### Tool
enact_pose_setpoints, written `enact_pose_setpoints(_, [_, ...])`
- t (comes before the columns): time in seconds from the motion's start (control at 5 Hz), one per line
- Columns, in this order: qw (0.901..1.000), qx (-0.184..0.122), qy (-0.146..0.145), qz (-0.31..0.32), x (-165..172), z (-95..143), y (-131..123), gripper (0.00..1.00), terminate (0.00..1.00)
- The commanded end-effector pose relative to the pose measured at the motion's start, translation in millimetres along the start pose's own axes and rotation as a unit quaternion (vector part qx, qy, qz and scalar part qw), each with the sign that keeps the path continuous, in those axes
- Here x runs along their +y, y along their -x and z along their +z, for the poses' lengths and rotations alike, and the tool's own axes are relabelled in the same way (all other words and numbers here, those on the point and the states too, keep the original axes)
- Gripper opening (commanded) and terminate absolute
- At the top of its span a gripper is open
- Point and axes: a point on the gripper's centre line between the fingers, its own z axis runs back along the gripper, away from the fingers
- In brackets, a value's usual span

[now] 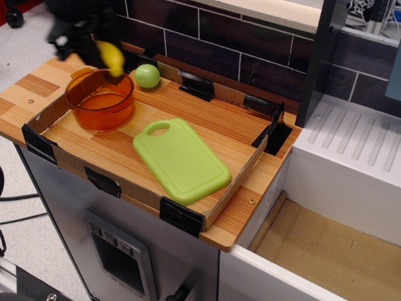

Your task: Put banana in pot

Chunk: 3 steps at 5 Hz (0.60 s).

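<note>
Showing one banana [110, 56], one pot [100, 98], one claw [94, 47].

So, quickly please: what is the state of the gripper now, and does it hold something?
Gripper: closed on the banana, held in the air over the back rim of the pot; motion blur hides the fingers.

The banana [110, 57], small, curved and glossy yellow, is held in the air, tilted, above the far rim of the pot [99, 99]. The pot, round, translucent orange and low-walled, is set upright on the bench [219, 128].
</note>
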Motion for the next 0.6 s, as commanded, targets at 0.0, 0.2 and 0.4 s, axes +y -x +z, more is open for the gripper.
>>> enact_pose_setpoints(0.0, [0.9986, -0.053, 0.002, 0.001, 6.2, -24.8, -35.7, 0.00, 0.00])
enact_pose_setpoints(0.2, [0.9983, -0.058, 0.001, 0.004, 2.4, -31.3, -34.6, 0.00, 0.00])
enact_pose_setpoints(0.4, [0.9980, -0.062, -0.008, 0.001, 0.0, -30.9, -30.1, 1.00, 0.00])
